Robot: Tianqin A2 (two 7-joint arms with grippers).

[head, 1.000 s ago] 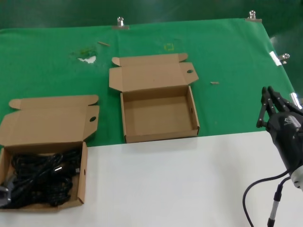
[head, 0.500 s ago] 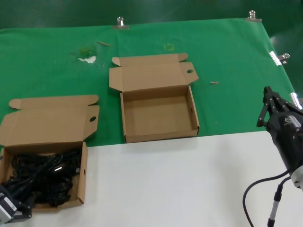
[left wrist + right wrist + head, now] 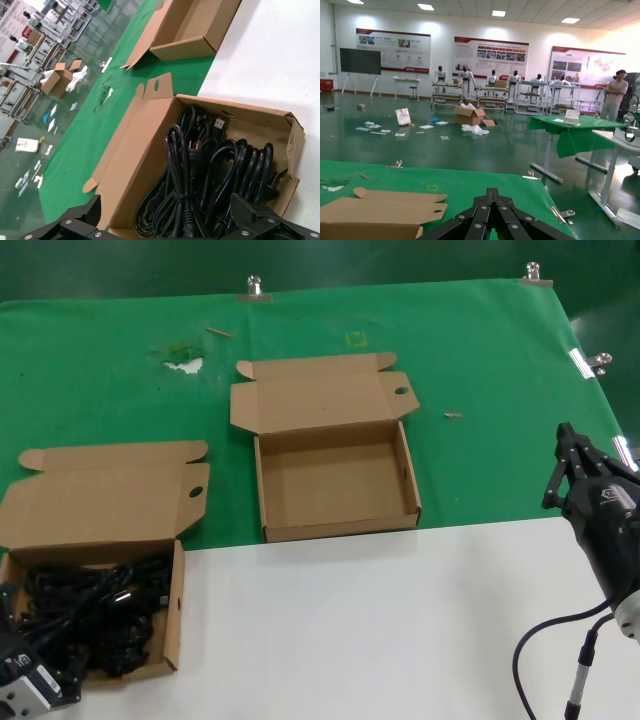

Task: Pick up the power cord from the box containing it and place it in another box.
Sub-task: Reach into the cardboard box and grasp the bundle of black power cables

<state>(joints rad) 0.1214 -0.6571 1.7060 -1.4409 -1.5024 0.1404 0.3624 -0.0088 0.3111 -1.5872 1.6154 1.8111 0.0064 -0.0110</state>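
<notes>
The box containing it (image 3: 174, 612) sits at the near left, lid flap open, with a heap of black cords (image 3: 90, 625) inside. In the left wrist view a tied hank, the power cord (image 3: 182, 180), lies on top of the heap. My left gripper (image 3: 167, 226) is open wide just above the box's near end, with the hank between its fingers (image 3: 255, 217). It holds nothing. Another box (image 3: 335, 530) stands in the middle with a bare brown floor. My right gripper (image 3: 572, 455) is shut and empty, raised at the far right; it also shows in the right wrist view (image 3: 492, 194).
The boxes straddle the green cloth (image 3: 120, 370) and the white tabletop (image 3: 380, 620). Metal clips (image 3: 254, 286) hold the cloth at the far edge. A black cable (image 3: 545, 660) hangs by my right arm. The empty box's lid flap (image 3: 380, 212) shows in the right wrist view.
My left gripper has drawn back toward the near edge of the cord box and a little to the right. My right gripper's fingers have closed together; that arm has stayed in place.
</notes>
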